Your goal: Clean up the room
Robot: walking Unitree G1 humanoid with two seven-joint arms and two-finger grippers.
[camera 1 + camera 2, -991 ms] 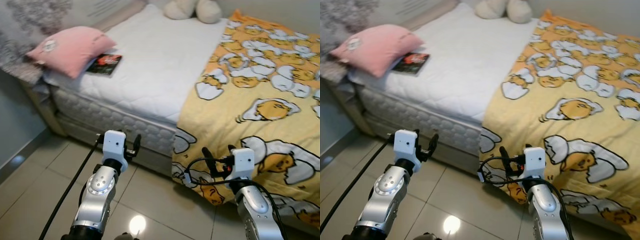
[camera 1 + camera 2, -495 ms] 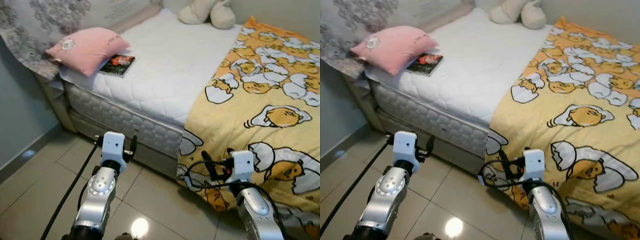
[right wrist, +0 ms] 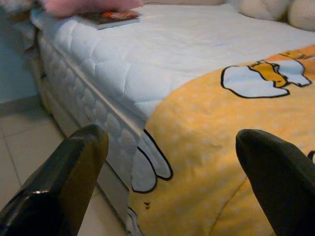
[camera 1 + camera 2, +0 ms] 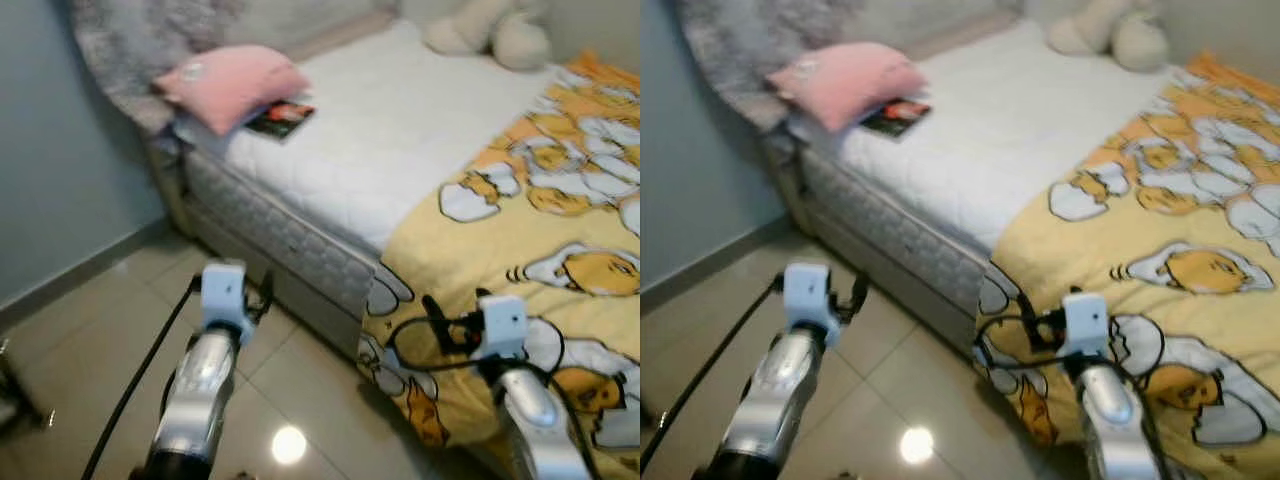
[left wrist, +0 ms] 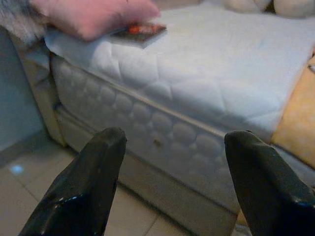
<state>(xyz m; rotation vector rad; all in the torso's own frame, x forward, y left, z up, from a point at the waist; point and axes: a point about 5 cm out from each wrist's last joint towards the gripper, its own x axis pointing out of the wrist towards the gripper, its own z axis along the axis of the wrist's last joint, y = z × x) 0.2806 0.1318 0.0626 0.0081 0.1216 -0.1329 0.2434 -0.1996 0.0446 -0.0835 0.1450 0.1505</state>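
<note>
Beside the bed (image 4: 300,235), both end effectors, left (image 5: 170,184) and right (image 3: 172,182), gape empty; book (image 4: 280,118) by the pillow (image 4: 232,82) looks untouched, cleanup barely begun.

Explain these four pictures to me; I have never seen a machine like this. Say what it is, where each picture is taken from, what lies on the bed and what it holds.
This is a walking robot with two silver arms. The two wide pictures come from cameras in its head, looking down at a bed. Its left pincer and right pincer hover over the tiled floor beside the bed. The other two pictures come from cameras on each wrist, looking out between that pincer's two black fingers, which stand open and hold nothing. On the bed lie a pink pillow, a book partly under it, a plush toy and a yellow blanket hanging over the edge.
</note>
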